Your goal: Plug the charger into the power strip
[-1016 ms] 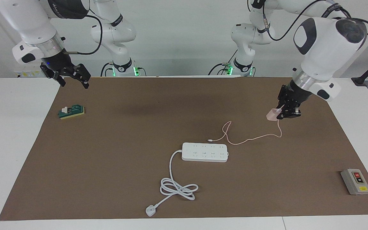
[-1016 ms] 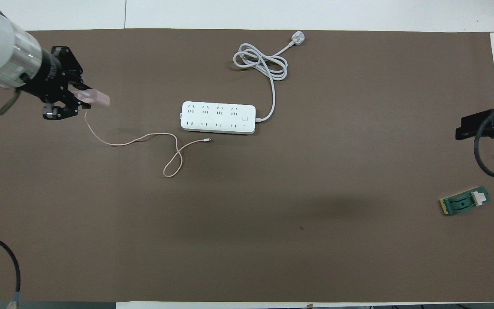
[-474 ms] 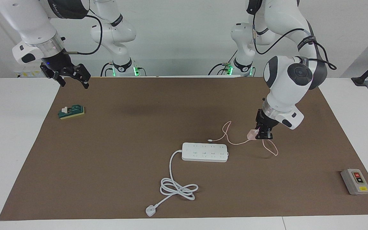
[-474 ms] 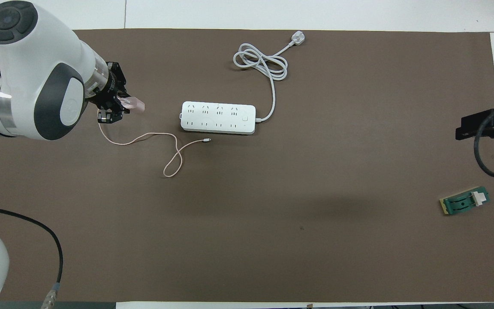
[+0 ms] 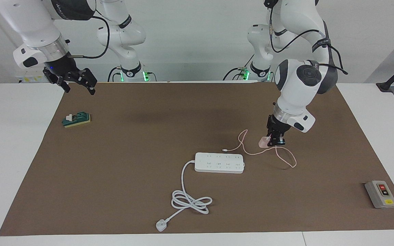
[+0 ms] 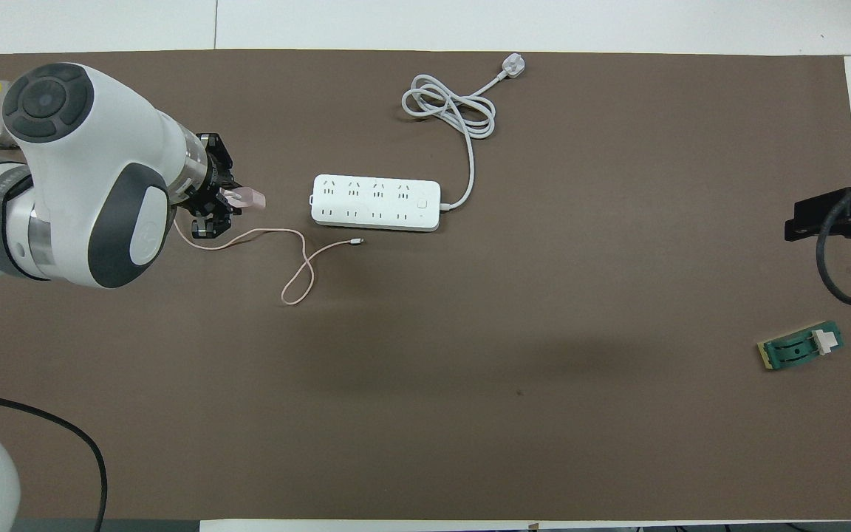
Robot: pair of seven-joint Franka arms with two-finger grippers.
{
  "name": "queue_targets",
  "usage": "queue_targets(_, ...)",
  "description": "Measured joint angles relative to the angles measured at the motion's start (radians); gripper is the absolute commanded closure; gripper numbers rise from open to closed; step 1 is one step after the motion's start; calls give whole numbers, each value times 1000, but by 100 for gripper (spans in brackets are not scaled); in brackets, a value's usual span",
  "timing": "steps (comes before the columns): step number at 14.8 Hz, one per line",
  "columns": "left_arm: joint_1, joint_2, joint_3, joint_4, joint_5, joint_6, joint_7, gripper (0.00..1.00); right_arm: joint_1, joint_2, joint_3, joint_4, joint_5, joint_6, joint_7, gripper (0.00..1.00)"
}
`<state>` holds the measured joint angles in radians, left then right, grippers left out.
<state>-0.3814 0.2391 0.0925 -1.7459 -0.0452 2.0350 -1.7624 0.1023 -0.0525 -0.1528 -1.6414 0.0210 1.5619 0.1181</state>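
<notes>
Overall, brown mat [image 5: 115, 164] covers white table [image 5: 12, 153].

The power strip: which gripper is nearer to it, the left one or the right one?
Left. The left gripper, holding the charger, is just off the power strip's end. The right gripper waits above the mat's side edge.

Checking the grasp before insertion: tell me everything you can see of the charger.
The charger is a small pale-pink cube, plastic by its look, held in the shut left gripper above the mat, toward the left arm's end of the power strip and not touching it. Its body juts out of the fingers toward the strip. The prongs cannot be made out. A thin pink cable hangs from it, then runs across the mat nearer the robots than the strip, crosses itself in one loop and ends in a small connector.
</notes>
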Motion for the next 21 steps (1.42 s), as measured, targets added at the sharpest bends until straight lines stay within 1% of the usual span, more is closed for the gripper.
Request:
queue_targets(4,-67,33,-2,-4,62,11,-95,100,0,0,2,0,0,0,0,0)
queue_targets(6,-78,49,-2,-2,69,11,-98,100,0,0,2,0,0,0,0,0)
queue_targets(9,-82,55,-1,-1,112,11,-95,100,0,0,2,0,0,0,0,0)
queue_targets(21,-155,63,-11,12,123,10,-93,100,0,0,2,0,0,0,0,0)
